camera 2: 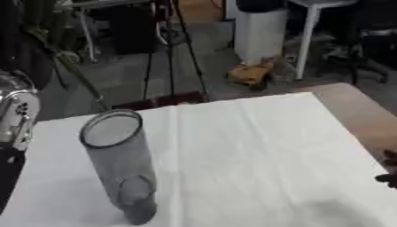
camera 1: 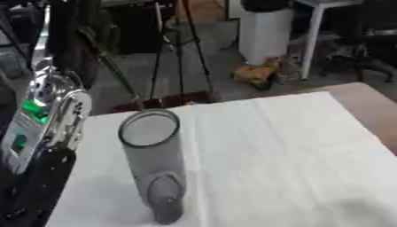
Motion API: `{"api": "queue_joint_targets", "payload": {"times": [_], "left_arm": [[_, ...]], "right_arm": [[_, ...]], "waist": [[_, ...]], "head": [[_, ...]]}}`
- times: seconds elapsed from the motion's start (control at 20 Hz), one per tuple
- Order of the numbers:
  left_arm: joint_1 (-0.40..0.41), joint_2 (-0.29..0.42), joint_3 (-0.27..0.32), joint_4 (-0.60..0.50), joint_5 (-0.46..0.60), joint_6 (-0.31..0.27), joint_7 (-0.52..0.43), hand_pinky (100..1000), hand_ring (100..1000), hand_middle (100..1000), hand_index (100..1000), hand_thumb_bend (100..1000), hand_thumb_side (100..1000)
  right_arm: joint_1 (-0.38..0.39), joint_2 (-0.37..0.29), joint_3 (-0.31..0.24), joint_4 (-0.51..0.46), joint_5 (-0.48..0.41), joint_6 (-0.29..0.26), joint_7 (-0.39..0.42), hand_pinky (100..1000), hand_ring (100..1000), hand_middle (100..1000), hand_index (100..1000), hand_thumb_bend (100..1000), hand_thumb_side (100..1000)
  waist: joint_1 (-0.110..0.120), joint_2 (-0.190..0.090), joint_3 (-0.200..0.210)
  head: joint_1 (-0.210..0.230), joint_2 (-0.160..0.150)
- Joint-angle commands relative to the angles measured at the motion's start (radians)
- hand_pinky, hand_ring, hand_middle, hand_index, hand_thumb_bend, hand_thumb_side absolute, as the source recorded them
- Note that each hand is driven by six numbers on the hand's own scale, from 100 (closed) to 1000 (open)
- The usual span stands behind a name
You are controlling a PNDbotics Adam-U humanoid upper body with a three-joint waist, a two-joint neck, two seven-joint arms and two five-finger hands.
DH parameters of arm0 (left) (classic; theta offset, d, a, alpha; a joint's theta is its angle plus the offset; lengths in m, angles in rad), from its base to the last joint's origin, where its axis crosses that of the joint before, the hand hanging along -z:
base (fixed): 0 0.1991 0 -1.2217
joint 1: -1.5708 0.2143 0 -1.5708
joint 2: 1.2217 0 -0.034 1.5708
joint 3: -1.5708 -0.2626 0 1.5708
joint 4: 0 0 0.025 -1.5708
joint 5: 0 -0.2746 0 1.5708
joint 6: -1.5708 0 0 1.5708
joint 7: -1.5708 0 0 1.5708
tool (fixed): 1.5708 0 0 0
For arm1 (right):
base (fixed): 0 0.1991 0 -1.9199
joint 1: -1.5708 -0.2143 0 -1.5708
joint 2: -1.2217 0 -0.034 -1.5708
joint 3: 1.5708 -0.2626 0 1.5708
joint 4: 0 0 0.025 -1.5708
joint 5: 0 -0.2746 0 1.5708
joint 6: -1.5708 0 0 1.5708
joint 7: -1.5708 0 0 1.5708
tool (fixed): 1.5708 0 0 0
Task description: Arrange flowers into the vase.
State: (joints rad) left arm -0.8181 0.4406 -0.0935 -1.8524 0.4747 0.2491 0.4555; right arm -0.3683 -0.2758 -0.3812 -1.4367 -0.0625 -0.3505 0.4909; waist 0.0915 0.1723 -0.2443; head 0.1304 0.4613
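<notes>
The table (camera 1: pixel 294 146), under a white cloth, bore only the vase (camera 1: pixel 155 164), upright left of centre and seemingly empty; a green flower stem showed in the left hand, so arranging looked under way. The left arm (camera 1: pixel 46 133) rose just beside the vase, silver hand visible. Dark fingertips (camera 2: pixel 387 170) at the right edge lay well apart from it, posture indeterminable.

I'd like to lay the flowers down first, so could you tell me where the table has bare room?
The white cloth lies bare from the vase across to the table's right edge, and behind the vase to the far edge. The left side is crowded: the robot's left arm stands close beside the vase.
</notes>
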Motion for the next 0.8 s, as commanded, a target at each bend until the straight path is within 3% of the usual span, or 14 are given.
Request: {"api": "queue_joint_targets", "payload": {"times": [0.05, 0.8], "left_arm": [[-0.011, 0.037, -0.005, -0.003, -0.006, 0.007, -0.010, 100, 100, 100, 130, 485, 688], [0.002, 0.058, -0.038, 0.016, -0.006, 0.032, -0.033, 100, 100, 100, 130, 446, 738]], "right_arm": [[-0.006, -0.020, -0.002, -0.013, -0.001, -0.001, 0.003, 660, 964, 388, 707, 467, 556], [-0.003, -0.020, -0.001, -0.016, -0.002, 0.002, 0.007, 661, 965, 388, 707, 466, 551]], "waist": [[-0.015, -0.022, 0.002], [-0.010, -0.024, 0.003]], "head": [[-0.003, 0.000], [-0.008, 0.006]]}}
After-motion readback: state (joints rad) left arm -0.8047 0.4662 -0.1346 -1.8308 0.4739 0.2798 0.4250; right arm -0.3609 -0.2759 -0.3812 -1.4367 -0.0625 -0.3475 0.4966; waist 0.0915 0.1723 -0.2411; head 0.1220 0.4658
